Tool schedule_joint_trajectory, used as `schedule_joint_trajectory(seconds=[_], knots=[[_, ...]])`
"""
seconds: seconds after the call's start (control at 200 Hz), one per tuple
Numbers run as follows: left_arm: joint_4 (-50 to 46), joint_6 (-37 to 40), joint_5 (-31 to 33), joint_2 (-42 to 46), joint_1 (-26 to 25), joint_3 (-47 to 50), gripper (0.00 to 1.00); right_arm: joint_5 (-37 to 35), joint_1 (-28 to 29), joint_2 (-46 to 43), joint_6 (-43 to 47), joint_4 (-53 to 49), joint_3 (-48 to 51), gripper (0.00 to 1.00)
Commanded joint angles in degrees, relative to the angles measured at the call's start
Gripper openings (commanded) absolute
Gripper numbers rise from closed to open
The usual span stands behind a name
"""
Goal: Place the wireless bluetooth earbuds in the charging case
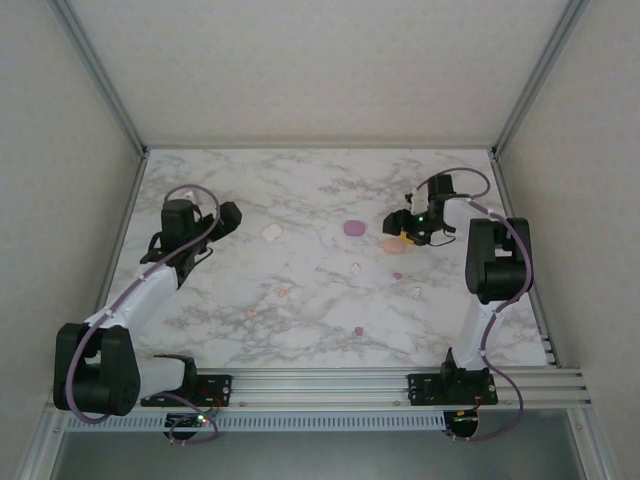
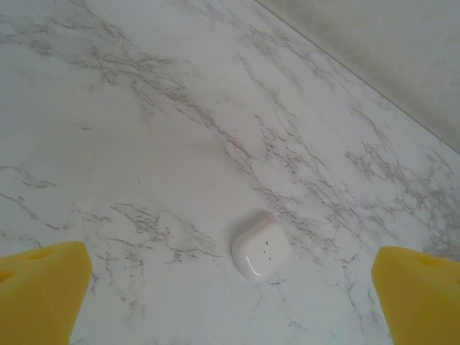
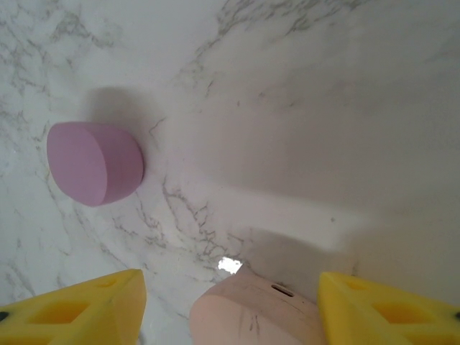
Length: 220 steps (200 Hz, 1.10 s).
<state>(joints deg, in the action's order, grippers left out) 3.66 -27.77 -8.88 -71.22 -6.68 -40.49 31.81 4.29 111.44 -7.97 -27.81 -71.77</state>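
- Step in hand, by my judgement, is securing a charging case, with no bud being loaded yet. The right gripper (image 3: 230, 291) is straddling the pink case (image 3: 255, 313) with its jaws apart. One finger is sitting just beside the case and the other is leaving a strip of bare table (image 3: 323, 108) showing.
- Purple case (image 3: 93, 162) is lying near the pink one, off to the side and untouched.
- Left gripper (image 2: 230, 295) is hovering with its jaws spread wide and gripping nothing. The white case (image 2: 260, 248) is resting on the marble just ahead of the gap between its fingers.
- Earbuds (image 1: 358, 331) are lying loose on the table, scattered nearer the arm bases than the cases are and well apart from one another. None is sitting in a case, so far as I can tell.
- Next move is calling for the right jaws to pinch squarely on the pink case's sides without nudging it away.
- Lid of the pink case is looking shut to me, so the case is probably needing to be steadied and opened before any bud goes in.
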Motion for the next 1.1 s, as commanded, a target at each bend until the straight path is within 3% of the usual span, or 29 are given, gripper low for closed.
schedule_joint_trajectory(seconds=[0.0, 0.22, 0.526, 0.661, 1.096], knots=[[-1.4, 1.6, 0.4, -0.7, -0.8, -2.2, 1.0, 1.8, 1.5, -2.5, 2.3, -3.1, 1.6, 0.64], [-2.3, 1.9, 0.7, -0.9, -1.1, -2.6, 1.0, -1.8, 4.7, -5.2, 4.3, -6.0, 3.2, 0.61], [-2.8, 2.2, 0.7, -1.8, -1.8, -4.1, 1.0, -19.5, 10.6, -6.4, 10.5, -10.7, 0.9, 0.61], [-3.6, 2.4, 1.0, -2.0, -2.2, -4.8, 1.0, -23.7, 13.0, -5.5, 11.7, -11.0, 0.5, 0.63], [-5.3, 3.0, 1.4, -1.7, -2.4, -5.6, 1.0, -26.9, 15.7, -3.0, 13.1, -9.6, 0.6, 0.53]])
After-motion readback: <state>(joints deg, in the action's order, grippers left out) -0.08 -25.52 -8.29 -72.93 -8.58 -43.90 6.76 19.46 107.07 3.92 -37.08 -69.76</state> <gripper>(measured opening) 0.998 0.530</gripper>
